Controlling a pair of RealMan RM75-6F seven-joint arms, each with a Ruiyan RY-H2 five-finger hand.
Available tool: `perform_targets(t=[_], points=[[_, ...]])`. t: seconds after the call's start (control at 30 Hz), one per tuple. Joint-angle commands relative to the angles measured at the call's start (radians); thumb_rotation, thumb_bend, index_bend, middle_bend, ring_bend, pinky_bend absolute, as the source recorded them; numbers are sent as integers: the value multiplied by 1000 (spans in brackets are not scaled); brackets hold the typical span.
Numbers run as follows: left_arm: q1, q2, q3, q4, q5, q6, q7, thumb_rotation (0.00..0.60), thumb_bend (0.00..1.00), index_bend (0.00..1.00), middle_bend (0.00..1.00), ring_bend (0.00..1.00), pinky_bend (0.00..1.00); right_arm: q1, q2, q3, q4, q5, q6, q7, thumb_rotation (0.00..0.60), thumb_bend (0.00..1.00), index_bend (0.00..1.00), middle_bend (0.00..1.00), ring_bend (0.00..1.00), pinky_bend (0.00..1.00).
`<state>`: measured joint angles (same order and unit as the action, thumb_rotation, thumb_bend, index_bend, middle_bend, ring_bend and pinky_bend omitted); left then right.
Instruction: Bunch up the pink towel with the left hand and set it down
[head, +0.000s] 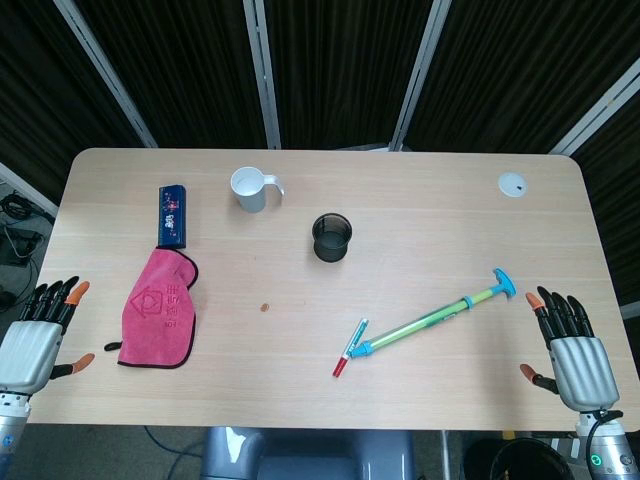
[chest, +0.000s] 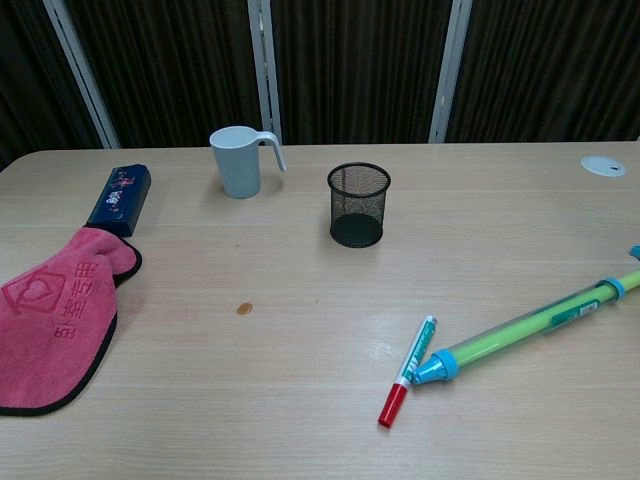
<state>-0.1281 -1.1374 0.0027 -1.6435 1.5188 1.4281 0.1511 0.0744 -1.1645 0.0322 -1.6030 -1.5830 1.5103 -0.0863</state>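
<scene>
The pink towel (head: 158, 309) (chest: 55, 320) lies flat on the left part of the table, dark-edged, with a house outline printed on it. My left hand (head: 38, 335) hovers at the table's front left corner, fingers spread and empty, a short way left of the towel. At the front right corner my right hand (head: 570, 345) is likewise spread and holds nothing. Neither hand appears in the chest view.
A blue box (head: 172, 214) (chest: 120, 198) sits just behind the towel. Further back stand a white mug (head: 251, 189) (chest: 238, 161) and a black mesh cup (head: 332, 237) (chest: 358, 204). A red-capped marker (head: 350, 347) (chest: 405, 371) and a green tube (head: 440, 312) (chest: 530, 326) lie right of centre.
</scene>
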Motion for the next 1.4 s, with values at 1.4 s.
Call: perform_targets(t=[1.4], points=[[-306,-70,-110,91,-492,-499,340,600,0,0,0,0,0,1,-3,6,10,-4,9,-15,600,0,0,0,0,0]])
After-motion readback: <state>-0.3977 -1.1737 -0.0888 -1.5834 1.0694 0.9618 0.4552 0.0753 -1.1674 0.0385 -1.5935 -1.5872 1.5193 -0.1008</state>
